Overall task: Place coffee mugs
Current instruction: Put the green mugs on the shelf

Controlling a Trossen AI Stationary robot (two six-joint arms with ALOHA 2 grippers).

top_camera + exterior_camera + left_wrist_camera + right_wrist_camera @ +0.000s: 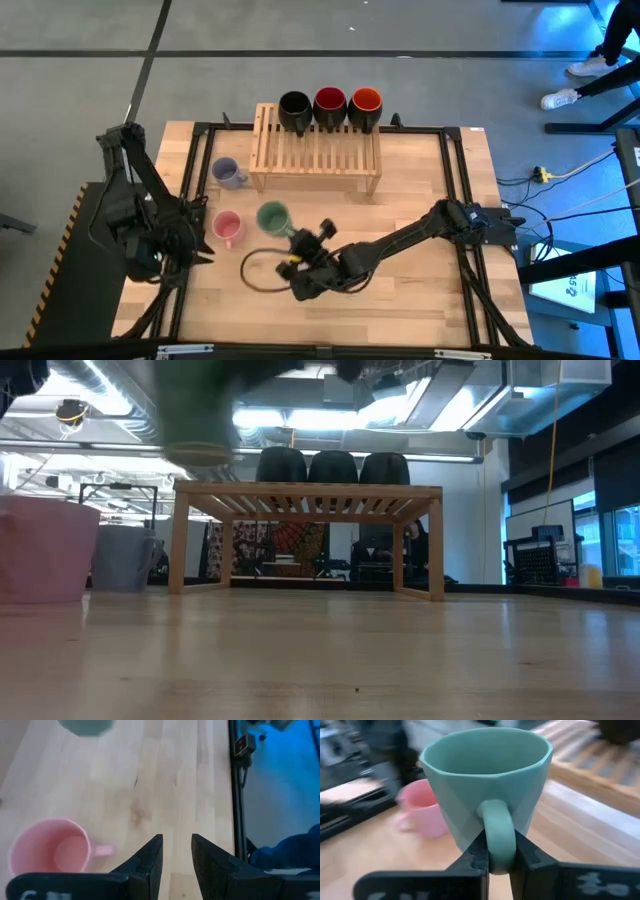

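Observation:
My right gripper (293, 238) is shut on a green mug (485, 775), which hangs above the table's middle left (272, 216). Just to its left a pink mug (228, 228) stands on its base, and a lavender mug (228, 173) stands farther back. Three dark mugs, one all black (295, 108), one red inside (330, 104) and one orange-red inside (366, 104), stand along the far edge of the wooden rack (318, 150). My left gripper (176, 855) hangs open at the table's left, left of the pink mug (50, 852), with nothing between its fingers. My right gripper pinches the green mug's handle (498, 834) between its two fingers, one on each flat side of the loop. The fingers come from the table's near right, slanting down. The mug sits about upright, mouth up, lifted clear of the table (195, 420).
The slatted rack (305, 490) stands at the far middle on four legs, with open room beneath it. A black cable loop (262, 272) lies near the right gripper. Black frame rails (455, 190) run along the table's sides. Bare wood lies to the right and near.

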